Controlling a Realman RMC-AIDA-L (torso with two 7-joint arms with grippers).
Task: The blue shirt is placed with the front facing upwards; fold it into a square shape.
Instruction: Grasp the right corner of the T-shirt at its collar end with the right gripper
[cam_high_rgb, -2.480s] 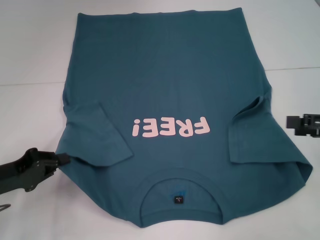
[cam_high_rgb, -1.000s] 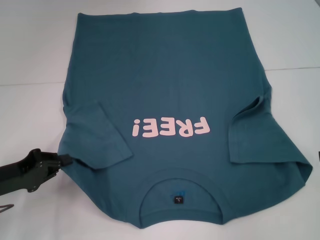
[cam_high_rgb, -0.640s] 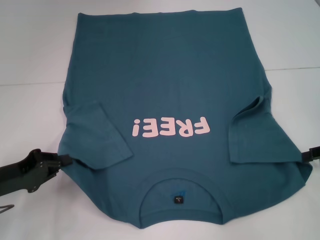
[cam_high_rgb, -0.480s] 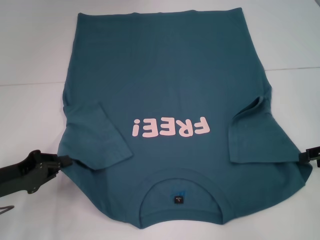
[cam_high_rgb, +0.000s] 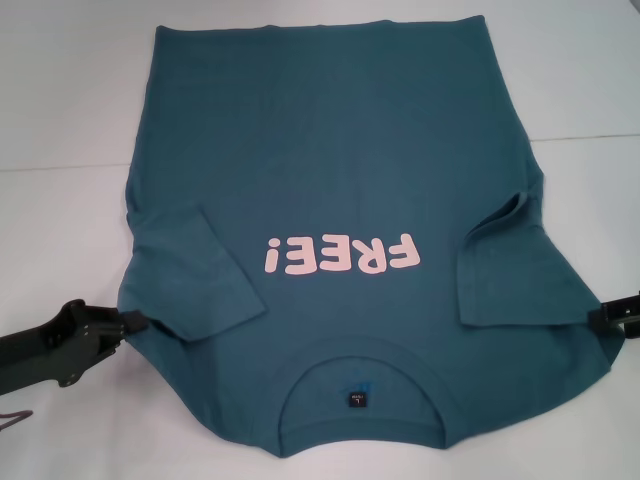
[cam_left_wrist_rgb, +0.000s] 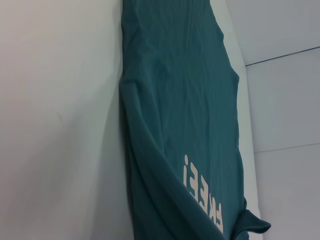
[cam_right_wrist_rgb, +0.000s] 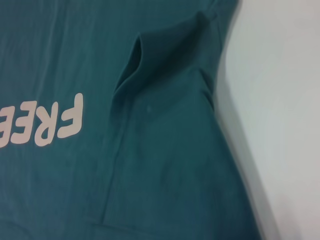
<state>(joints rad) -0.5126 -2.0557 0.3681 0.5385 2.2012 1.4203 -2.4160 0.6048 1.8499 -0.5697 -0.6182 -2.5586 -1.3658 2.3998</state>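
Teal blue shirt (cam_high_rgb: 340, 180) lies flat on the tabletop (cam_high_rgb: 60, 110); left gripper (cam_high_rgb: 126, 321) and right gripper (cam_high_rgb: 602, 315) touch its shoulder edges, grip unclear.

— What has been changed?
— The right pincer (cam_high_rgb: 612, 316), earlier held well off the shirt (cam_high_rgb: 330, 170), has been brought to its right edge. The left pincer (cam_high_rgb: 125, 322) has been shifted slightly lower.

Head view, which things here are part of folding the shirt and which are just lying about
Part of the job:
- the blue shirt, front up, both sleeves folded in
- left gripper, at the shirt's left shoulder edge
- right gripper, at the shirt's right shoulder edge

Just there:
- white table under the shirt
- nothing else lies loose on it
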